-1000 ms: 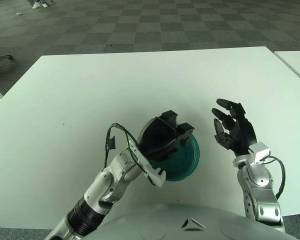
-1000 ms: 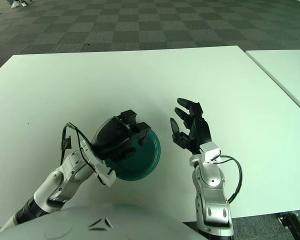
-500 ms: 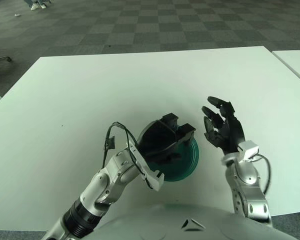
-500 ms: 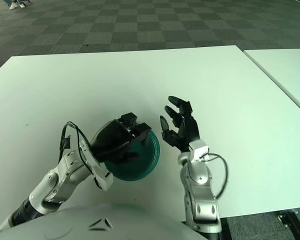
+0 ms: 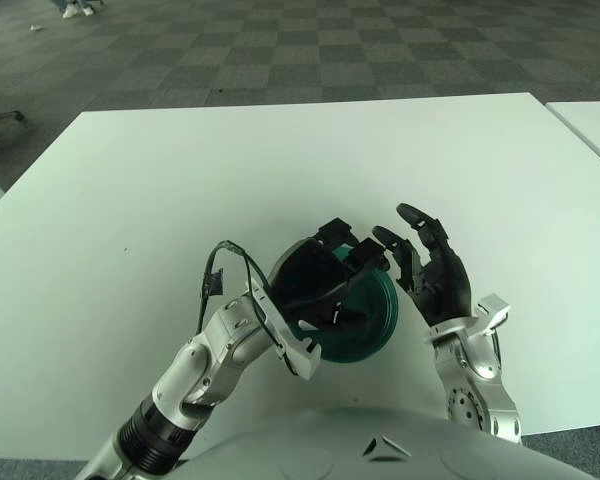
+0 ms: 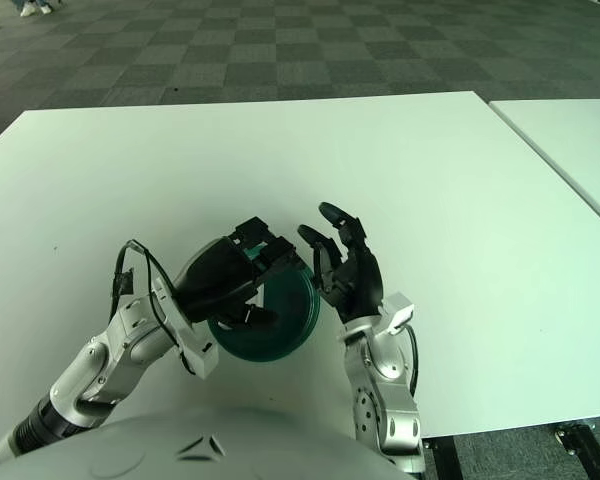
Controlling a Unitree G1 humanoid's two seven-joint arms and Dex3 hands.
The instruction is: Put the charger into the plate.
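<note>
hands (image 5: pixel 315 285) (image 5: pixel 430 280) flank teal plate (image 5: pixel 365 325), fingers spread.

Two head-mounted views, side by side, look forward and down from close above the white table's (image 5: pixel 280 160) near edge. Both share the whole tabletop and checkered floor (image 6: pixel 280 50) beyond its far edge.

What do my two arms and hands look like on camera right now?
Both arms are silver-grey metal with rounded joint housings. The left hand and right hand are black, each with three segmented fingers and a white wrist bracket. A thin black cable loops off the left wrist; another runs beside the right wrist.
</note>
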